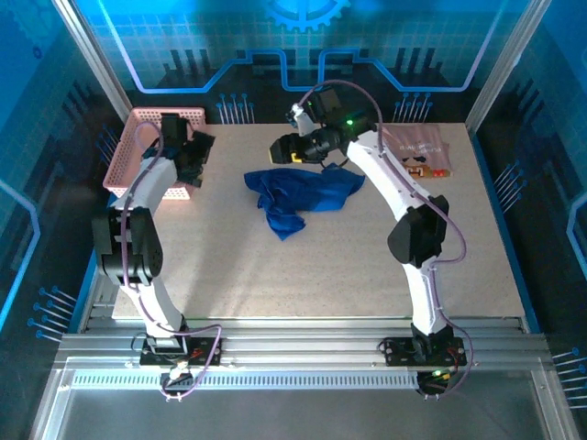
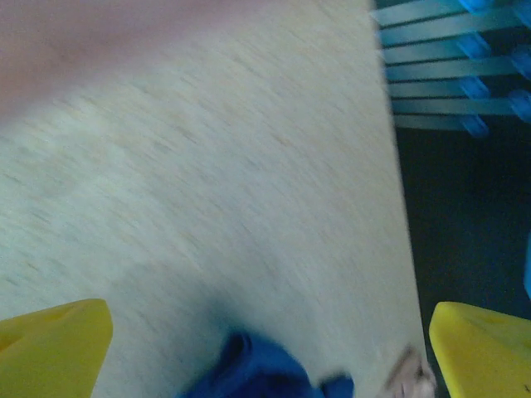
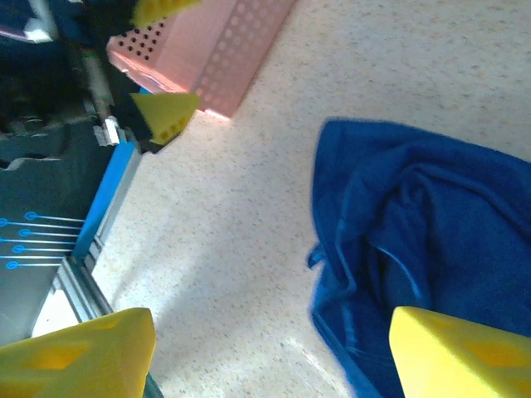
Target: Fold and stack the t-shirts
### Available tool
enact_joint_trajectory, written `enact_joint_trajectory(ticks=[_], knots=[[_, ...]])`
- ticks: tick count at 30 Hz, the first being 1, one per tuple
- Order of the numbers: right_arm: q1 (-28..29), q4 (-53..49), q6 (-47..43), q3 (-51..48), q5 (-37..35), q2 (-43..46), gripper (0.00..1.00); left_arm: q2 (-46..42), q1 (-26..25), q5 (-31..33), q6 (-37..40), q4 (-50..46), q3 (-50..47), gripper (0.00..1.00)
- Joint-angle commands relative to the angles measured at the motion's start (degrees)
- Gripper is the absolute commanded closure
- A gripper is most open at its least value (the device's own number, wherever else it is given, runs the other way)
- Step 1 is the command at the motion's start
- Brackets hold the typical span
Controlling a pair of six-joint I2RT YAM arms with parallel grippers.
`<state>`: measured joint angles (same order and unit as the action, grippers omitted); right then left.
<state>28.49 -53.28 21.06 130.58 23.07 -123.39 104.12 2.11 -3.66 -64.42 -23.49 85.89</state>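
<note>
1. Right of the pink basket [image 1: 128,147], the blue t-shirt [image 1: 303,194] lay crumpled on the bench [image 1: 229,266], unfolded.
2. Farther right of the basket, the pink t-shirt [image 1: 417,154] lay apart; nothing was stacked.
3. The left gripper [image 1: 191,154] beside the basket and the right gripper [image 3: 270,348] over the blue t-shirt both had jaws apart, empty.

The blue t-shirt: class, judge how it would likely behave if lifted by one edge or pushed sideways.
The blue t-shirt lies crumpled in soft folds, so it would probably hang floppy from one grasp point. It looks thin, so a push would likely bunch it rather than slide it whole across the table. Rolling or breaking seems unlikely.
</note>
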Motion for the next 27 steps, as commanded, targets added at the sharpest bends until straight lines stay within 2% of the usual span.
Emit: enact_joint_trajectory(ticks=[1,7,9,12,20,27], knots=[[-5.4,-4.1,-0.7,-8.0,-7.8,6.3,0.24,-2.4,-6.5,-5.6,7.9,-5.3,3.7,0.01],[-15.3,3.6,1.9,-24.9,-16.2,12.0,0.26,-0.2,-14.6,-16.0,14.5,-6.5,-1.6,0.04],[-17.6,6.9,2.5,-28.2,-16.1,11.3,0.28,0.5,-16.3,-18.8,14.6,-6.0,-4.6,0.09],[-20.4,11.6,4.5,-31.5,-14.0,8.9,0.32,-0.1,-18.5,-19.0,15.5,-5.8,-8.4,0.15],[-22.1,15.0,5.6,-29.5,-13.2,0.7,0.39,-2.1,-20.3,-17.4,15.1,-6.6,-14.7,0.20],[-22.8,15.3,7.8,-26.9,-15.0,-4.6,0.46,-1.7,-20.4,-17.0,12.4,-1.6,-18.3,0.25]])
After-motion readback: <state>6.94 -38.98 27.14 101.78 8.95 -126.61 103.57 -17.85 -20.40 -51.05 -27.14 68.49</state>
